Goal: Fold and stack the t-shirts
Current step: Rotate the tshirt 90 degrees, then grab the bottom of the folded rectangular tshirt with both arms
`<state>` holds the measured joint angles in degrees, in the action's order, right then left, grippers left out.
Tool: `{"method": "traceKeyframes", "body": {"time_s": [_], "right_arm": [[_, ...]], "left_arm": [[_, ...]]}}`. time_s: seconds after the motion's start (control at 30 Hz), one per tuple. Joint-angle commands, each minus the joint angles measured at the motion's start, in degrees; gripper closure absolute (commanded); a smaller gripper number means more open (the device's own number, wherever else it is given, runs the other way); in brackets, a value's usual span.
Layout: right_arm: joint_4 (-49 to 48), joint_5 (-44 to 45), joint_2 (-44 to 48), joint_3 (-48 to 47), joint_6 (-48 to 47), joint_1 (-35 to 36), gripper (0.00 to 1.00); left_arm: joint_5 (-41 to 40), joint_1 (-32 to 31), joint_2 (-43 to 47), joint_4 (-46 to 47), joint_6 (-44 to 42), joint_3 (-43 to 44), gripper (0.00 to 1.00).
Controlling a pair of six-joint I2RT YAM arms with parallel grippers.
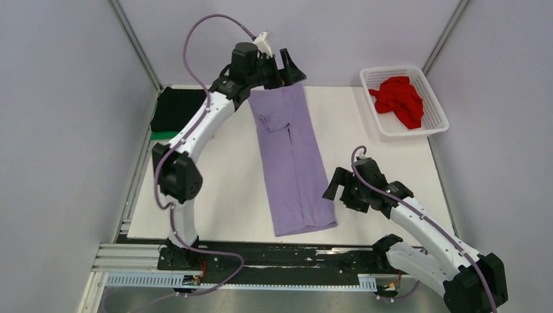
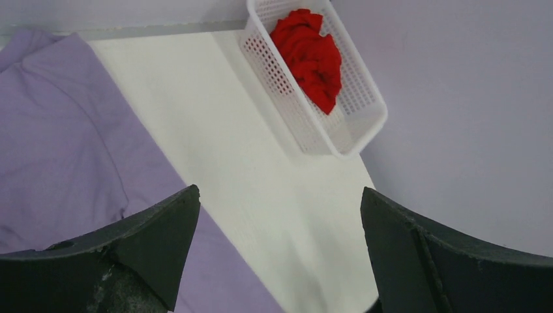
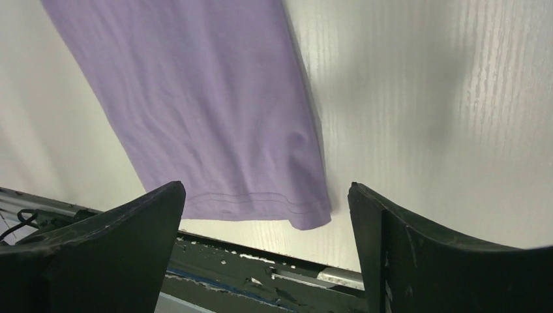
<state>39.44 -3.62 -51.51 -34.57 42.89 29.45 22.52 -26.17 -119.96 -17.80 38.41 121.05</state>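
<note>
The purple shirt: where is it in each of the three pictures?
Top view: the purple shirt lies lengthwise in the table's middle.
Left wrist view: the shirt fills the left side.
Right wrist view: the shirt's hem end covers the upper left.
Shared landmark: the white table, bare to the shirt's right in every view.

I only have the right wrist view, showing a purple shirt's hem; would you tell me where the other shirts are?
Observer: The red shirt lies bunched in the basket, far right.
Operator: Thank you; any others?
Observer: A black shirt lies folded on a green one, far left.
Operator: And the left arm?
Observer: Its fingers stand open above the purple shirt's far end.
</note>
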Motion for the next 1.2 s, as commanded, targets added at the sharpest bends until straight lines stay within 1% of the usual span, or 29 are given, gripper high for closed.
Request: {"method": "traceKeyframes", "body": {"time_s": [0.0,0.03,0.07,0.1,0.13,0.17,0.2,0.27,0.4,0.47,0.6,0.7,0.8,0.83,0.93,0.97,1.07,1.17], "right_arm": [[1.9,-4.4,-1.4,-0.7,0.0,-1.9,0.07],[1.9,-5.6,-1.7,-0.5,-0.6,-1.9,0.09],[1.8,-6.7,-2.0,-0.3,-1.1,-1.9,0.12],[1.5,-7.9,-2.1,0.3,-1.5,-1.8,0.15],[1.1,-8.4,-2.3,0.9,-1.6,-1.9,0.18],[1.0,-8.9,-2.5,1.5,-1.6,-1.9,0.21],[0.6,-9.4,-2.7,2.2,-1.8,-1.9,0.23],[0.1,-10.1,-3.3,3.3,-2.0,-1.9,0.28],[-0.5,-10.1,-5.6,3.9,-1.6,-1.9,0.35],[-0.5,-10.5,-6.9,4.0,-1.2,-1.9,0.38],[-0.9,-10.8,-9.4,5.2,-0.2,-1.9,0.48],[-1.9,-10.4,-11.1,6.2,0.8,-1.9,0.58],[-2.1,-9.3,-11.9,7.1,1.8,-2.0,0.70],[-2.1,-9.1,-11.8,7.4,2.0,-1.9,0.74],[-2.6,-10.1,-11.2,8.1,1.7,-1.9,0.93],[-2.6,-10.2,-11.1,8.3,2.0,-1.9,0.99],[-2.6,-9.7,-10.9,8.7,2.7,-1.9,1.00],[-2.6,-9.2,-11.0,8.7,3.0,-1.9,1.00]], "left_arm": [[-6.9,-4.0,16.7,-3.7,-5.9,-18.9,0.00],[-9.3,-5.5,21.3,-3.3,-6.0,-25.9,0.00],[-10.5,-6.3,23.3,-3.1,-5.5,-29.0,0.00],[-12.6,-7.8,26.8,-3.2,-5.0,-34.4,0.00],[-14.1,-8.6,28.3,-3.8,-4.2,-36.9,0.00],[-14.8,-10.2,31.1,-4.7,-3.8,-41.6,0.00],[-15.8,-11.0,32.2,-5.2,-2.7,-43.9,0.00],[-15.1,-13.5,35.3,-6.2,-1.8,-51.3,0.00],[-15.9,-19.8,39.2,-10.6,0.1,-58.9,0.00],[-15.8,-24.0,40.6,-12.4,1.4,-62.2,0.00],[-15.3,-29.1,42.0,-14.3,6.0,-67.8,0.00],[-12.6,-31.9,41.4,-11.6,9.0,-70.7,0.00],[-11.4,-34.5,40.1,-9.0,10.5,-73.0,0.03],[-11.1,-34.9,39.8,-8.6,11.0,-73.2,0.04],[-11.4,-36.2,37.8,-8.5,11.2,-73.7,0.14],[-11.7,-36.4,37.4,-8.7,11.1,-73.8,0.15],[-12.2,-36.5,35.4,-8.4,11.1,-73.9,0.21],[-12.0,-36.5,33.9,-7.3,11.3,-74.0,0.25]]}}
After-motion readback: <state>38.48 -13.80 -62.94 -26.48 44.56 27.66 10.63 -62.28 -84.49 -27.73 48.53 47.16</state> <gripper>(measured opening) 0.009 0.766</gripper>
